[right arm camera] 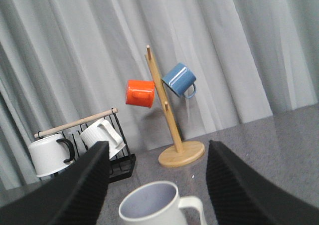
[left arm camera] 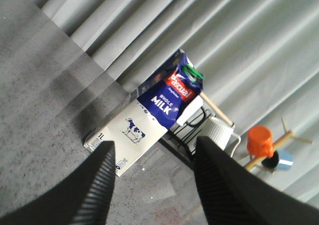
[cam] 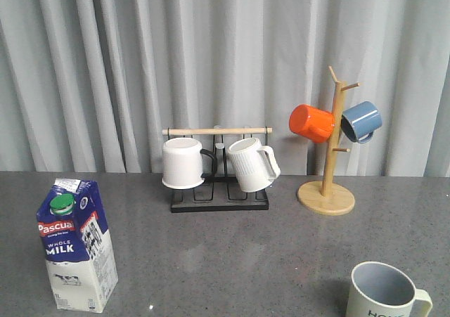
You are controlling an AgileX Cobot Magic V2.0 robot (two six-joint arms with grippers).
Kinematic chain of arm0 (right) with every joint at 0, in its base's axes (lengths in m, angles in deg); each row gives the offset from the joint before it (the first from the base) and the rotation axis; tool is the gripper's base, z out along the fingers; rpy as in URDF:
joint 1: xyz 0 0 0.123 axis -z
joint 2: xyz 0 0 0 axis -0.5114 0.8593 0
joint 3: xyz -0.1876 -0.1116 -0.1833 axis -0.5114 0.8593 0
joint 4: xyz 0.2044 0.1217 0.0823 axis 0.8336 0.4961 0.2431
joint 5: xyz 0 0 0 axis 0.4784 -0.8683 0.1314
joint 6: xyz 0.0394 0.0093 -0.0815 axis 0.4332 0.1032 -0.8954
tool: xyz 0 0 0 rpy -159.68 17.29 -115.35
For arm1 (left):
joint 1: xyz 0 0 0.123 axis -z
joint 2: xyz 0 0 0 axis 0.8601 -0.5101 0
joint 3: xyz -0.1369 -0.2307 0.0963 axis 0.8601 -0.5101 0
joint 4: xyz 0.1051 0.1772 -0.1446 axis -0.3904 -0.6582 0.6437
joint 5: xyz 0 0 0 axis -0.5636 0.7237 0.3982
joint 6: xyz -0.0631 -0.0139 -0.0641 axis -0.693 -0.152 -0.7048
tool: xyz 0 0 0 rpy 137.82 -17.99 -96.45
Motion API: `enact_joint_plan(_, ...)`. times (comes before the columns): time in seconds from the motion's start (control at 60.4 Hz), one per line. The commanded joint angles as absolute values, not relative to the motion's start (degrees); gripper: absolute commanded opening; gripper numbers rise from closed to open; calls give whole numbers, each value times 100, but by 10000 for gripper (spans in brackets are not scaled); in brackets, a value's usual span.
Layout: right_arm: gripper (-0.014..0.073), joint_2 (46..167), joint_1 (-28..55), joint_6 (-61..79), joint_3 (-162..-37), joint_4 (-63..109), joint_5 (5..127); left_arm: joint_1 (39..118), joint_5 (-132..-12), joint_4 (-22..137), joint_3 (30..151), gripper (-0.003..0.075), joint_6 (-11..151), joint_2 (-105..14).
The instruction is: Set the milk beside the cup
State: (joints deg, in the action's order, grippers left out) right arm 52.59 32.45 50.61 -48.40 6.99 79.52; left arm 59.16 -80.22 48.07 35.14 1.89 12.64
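Presently the milk (cam: 76, 245) is standing upright near the front-left corner of the worktop, well apart from the cup (cam: 385, 293) sitting at the front-right corner. The left gripper (left arm camera: 152, 177) is hovering half open and empty, framing the carton, apparently lining up a grasp. The right gripper (right arm camera: 154, 185) is gaping in front of the cup, holding nothing.
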Motion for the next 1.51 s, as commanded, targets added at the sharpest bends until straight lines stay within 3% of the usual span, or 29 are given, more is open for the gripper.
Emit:
enact_joint_plan(0.0,427,5552,3271,4991,-5565,268,7784,5954,-8004,4457,4334,365,761,1305)
enact_joint_plan(0.265,426,6635,3271,3993,-7309,-5,6199,5954,-6412,4287,6287,365,2332,98)
enact_joint_plan(0.563,423,7624,3271,1343,-8044,2292,4392,5954,-5914,4329,6943,365,2722,-1274)
enact_joint_plan(1.027,423,9054,3271,987,-8131,2226,5096,5954,-5864,4329,6943,365,2722,-1340)
enact_joint_plan(1.276,423,10118,3282,1989,-8067,1532,4987,5954,-5836,4329,6943,365,2722,-1340)
enact_joint_plan(1.491,423,10645,3290,2039,-7542,1464,5527,5954,-5808,4329,6943,365,2722,-1340)
